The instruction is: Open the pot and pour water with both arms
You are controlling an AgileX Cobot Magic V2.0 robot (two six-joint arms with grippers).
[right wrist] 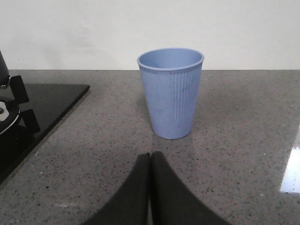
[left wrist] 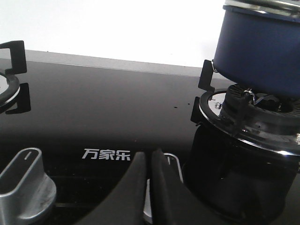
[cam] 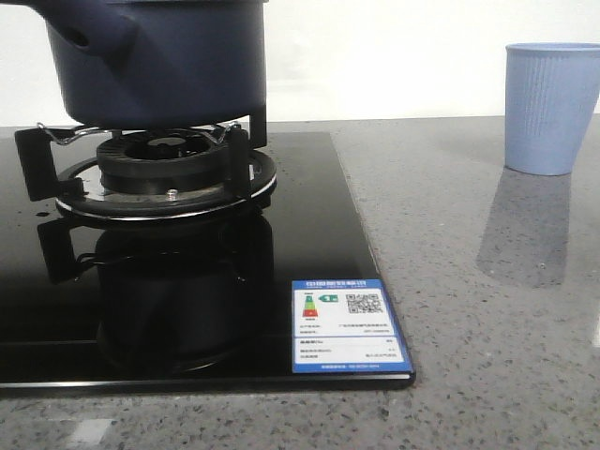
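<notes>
The dark navy pot (cam: 159, 56) stands on the gas burner's black supports (cam: 164, 169), its stubby handle (cam: 82, 36) pointing to the left; its top is cut off in the front view. In the left wrist view the pot (left wrist: 260, 51) shows with a metal rim at its top. My left gripper (left wrist: 150, 157) is shut and empty, low over the black glass hob, well short of the pot. My right gripper (right wrist: 150, 157) is shut and empty above the grey counter, just in front of the light blue ribbed cup (right wrist: 171, 91). Neither gripper appears in the front view.
The black glass hob (cam: 309, 244) carries an energy label (cam: 347, 337) at its front corner. Silver knobs (left wrist: 26, 180) sit near my left gripper, and a second burner (left wrist: 7, 86) lies further off. The blue cup (cam: 551, 108) stands on the grey speckled counter (cam: 469, 281).
</notes>
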